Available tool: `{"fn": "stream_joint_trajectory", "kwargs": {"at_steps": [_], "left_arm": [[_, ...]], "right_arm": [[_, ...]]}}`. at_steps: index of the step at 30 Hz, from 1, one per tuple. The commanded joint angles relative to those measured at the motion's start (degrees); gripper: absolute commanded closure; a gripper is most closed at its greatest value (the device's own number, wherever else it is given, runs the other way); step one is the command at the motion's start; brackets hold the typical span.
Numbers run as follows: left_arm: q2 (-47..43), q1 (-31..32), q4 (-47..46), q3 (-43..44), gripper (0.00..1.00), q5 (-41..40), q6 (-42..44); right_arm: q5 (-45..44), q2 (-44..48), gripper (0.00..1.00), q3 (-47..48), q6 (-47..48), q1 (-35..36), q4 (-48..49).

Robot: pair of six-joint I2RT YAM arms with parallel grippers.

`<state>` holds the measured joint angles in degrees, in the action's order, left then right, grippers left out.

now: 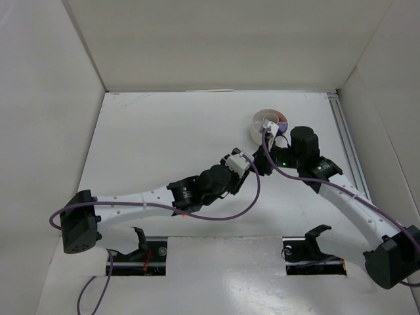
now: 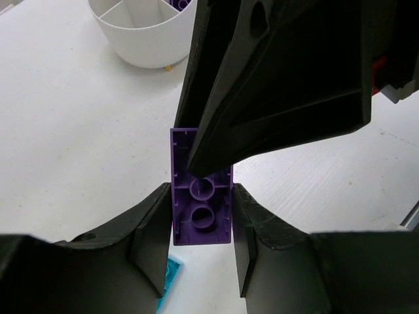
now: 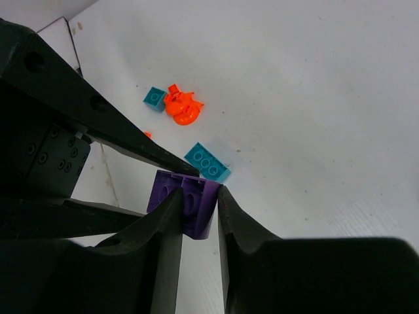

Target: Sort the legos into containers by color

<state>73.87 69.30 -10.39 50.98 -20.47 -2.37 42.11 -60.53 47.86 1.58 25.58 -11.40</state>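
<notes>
The left pincer point(image 2: 200, 203) and right pincer point(image 3: 200, 196) are both closed narrow, clamping the same purple brick point(image 2: 203, 226).

The left arm point(image 1: 131, 205) and right arm point(image 1: 348, 197) are white tubes with black joints; dark screws dot the left one. A purple cable point(image 1: 226, 217) trails along each (looping loosely). The fingers point(image 2: 150, 252) are matte black wedges.

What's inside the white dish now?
A purple piece shows in one wedge of the dish; the nearer wedges show only white walls, and red pieces show in another.
</notes>
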Motion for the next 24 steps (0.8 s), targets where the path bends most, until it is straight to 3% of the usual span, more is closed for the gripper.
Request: {"fn": "stream_joint_trajectory", "kwargs": {"at_steps": [1, 3, 7, 9, 12, 13, 16, 20, 21, 24], "left_arm": [[-1.71, 0.31, -6.65, -0.36, 0.89, -1.77, 1.40], [-2.23, 0.31, -7.62, -1.06, 0.89, -1.77, 1.40], [-2.76, 0.31, -8.67, -1.67, 0.70, -3.08, 1.40], [-2.76, 0.31, -8.68, -1.67, 0.56, -3.78, 1.40], [-2.76, 0.31, -8.68, -1.67, 0.44, -3.79, 1.40], [-2.76, 0.31, -6.07, -1.15, 0.35, -3.18, 0.62], [-3.29, 0.31, -7.53, -2.55, 0.29, -3.17, 0.09], [-6.27, 0.31, -5.17, -2.55, 0.11, -2.47, -3.68], [-7.15, 0.31, -5.16, -3.34, 0.00, -1.95, -4.48], [-11.10, -0.30, -3.24, -5.36, 0.00, -1.94, -9.39]], "right_arm": [[-1.06, -1.25, 0.76, 1.80, -0.35, 0.34, 1.47], [-1.06, -1.78, 0.87, 2.32, -0.35, 0.87, 1.47], [-1.77, -1.78, 1.00, 3.38, 0.79, 0.87, 1.47], [-2.90, -1.78, 1.00, 4.61, 1.76, 0.87, 1.47], [-4.48, -1.78, 1.00, 5.23, 3.16, 0.87, 1.47], [-5.53, -1.78, 1.00, 5.93, 3.16, 0.87, 1.47], [-6.07, -1.78, 1.00, 6.55, 3.86, -0.26, 0.94], [-8.26, -1.78, 1.00, 7.78, 7.19, -3.34, 0.41], [-9.05, -1.78, 1.00, 8.56, 8.60, -5.09, -0.11], [-16.15, -1.78, 1.00, 12.77, 19.90, -7.03, -2.56]]}}
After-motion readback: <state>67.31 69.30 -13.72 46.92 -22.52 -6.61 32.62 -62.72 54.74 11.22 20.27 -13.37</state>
